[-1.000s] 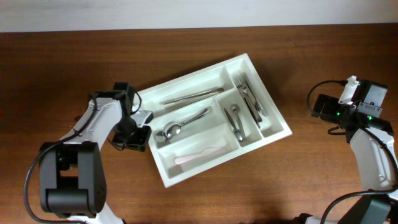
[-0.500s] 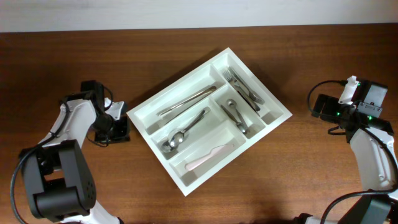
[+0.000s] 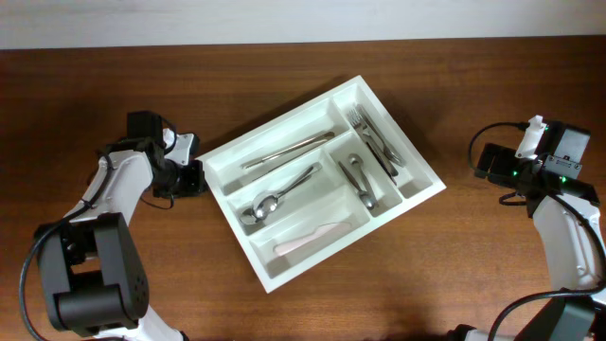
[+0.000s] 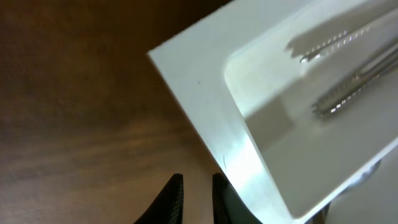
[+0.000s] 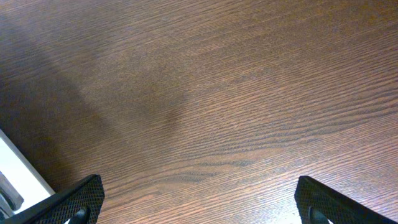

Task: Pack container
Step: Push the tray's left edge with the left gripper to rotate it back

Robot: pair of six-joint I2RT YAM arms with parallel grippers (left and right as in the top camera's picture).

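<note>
cutlery (image 3: 280,191) sits sorted in the container (image 3: 230,216) mid-table, nothing loose in view, so packing looks nearly done, my left gripper (image 4: 196,186) at its nine o'clock corner barely apart and empty, right gripper (image 5: 199,193) at three o'clock spread wide.

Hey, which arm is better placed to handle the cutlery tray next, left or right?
Left, probably. The left tool sits right at the container's corner, its fingers beside the rim. The right tool hangs open over bare table, well away from the container.
</note>
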